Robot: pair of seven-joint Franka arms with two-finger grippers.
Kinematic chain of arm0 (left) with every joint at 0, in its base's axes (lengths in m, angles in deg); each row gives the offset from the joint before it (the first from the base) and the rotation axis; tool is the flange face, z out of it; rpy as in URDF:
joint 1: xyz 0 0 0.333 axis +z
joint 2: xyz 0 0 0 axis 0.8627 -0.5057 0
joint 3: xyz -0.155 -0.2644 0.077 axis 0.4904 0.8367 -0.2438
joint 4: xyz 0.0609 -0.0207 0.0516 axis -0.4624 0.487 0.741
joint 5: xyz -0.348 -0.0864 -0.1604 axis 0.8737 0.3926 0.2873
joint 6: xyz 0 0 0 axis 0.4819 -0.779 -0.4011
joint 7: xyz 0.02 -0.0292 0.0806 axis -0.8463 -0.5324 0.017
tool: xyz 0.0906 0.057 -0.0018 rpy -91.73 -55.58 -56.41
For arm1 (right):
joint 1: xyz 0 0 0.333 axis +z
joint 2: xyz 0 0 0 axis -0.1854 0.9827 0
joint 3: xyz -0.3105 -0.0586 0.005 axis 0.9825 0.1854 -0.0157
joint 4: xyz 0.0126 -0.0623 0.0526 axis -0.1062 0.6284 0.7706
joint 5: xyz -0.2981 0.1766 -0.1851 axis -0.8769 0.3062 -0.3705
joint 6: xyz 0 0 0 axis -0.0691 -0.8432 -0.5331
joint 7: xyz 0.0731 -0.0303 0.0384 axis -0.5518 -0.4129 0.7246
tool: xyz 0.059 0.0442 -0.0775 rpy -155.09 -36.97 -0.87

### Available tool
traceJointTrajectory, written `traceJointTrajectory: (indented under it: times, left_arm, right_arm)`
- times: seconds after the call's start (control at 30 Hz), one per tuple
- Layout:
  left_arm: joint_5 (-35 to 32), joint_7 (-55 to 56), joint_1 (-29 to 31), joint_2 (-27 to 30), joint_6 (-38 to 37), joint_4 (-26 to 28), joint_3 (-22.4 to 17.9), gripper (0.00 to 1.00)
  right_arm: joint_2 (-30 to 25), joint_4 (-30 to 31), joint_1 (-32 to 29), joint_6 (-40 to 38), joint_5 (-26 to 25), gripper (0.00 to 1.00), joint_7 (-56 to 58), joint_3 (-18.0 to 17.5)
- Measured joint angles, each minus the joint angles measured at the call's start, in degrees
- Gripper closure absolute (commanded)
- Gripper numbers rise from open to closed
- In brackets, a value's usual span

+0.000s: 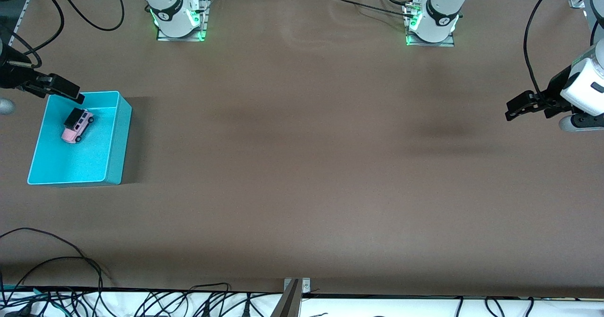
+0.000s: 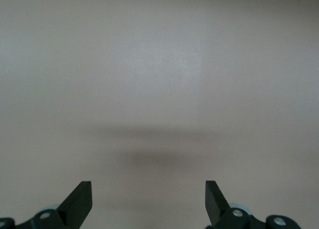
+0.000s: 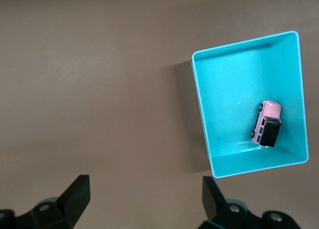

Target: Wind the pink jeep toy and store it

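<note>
The pink jeep toy [image 1: 77, 126] sits inside the turquoise bin [image 1: 118, 142], on its wheels, in the part of the bin farther from the front camera, its black roof end close to the bin's wall there and its pink nose angled toward the open floor. That looks like a finished store: the toy lies free on the bin floor with nothing touching it, so judging by this, the job seems all but done.

The bin stands at the right arm's end of the bench [image 1: 302, 166]. The right hand [image 1: 66, 90] hangs in the air over the bin's rim at the corner farthest from the front camera, fingers spread wide and holding nothing; its wrist view looks down past the open fingertips onto the bin [image 3: 209, 139] and the jeep [image 3: 266, 123], both well apart from the hand. That pose reads as a release with the toy left below.

Out at the other end, the left hand [image 1: 516, 108] hovers over bare bench, fingers spread too, empty, waiting; its wrist view shows only brown surface between the fingertips [image 2: 79, 199].

Around them: the two arm bases along the top edge, cables along the front edge. Nothing stands between either hand and the bin.
</note>
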Motion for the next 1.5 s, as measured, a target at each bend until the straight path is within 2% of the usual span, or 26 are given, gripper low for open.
traceJointTrajectory:
  times: [0.2, 0.47, 1.5]
  left_arm:
    - [0.0, 0.0, 0.0, 0.0, 0.02, 0.0, 0.0, 0.0]
    - [0.0, 0.0, 0.0, 0.0, 0.04, 0.0, 0.0, 0.0]
    - [0.0, 0.0, 0.03, 0.0, 0.04, 0.0, -0.01, 0.0]
  right_arm:
    - [-0.98, 2.49, 0.88, 1.63, 0.01, 0.0, 2.52, -0.48]
    - [-4.89, 7.41, 0.96, 2.66, 0.01, 0.0, 4.07, -0.43]
    - [-5.48, 8.29, 0.8, 1.27, 0.01, 0.0, 7.02, -0.21]
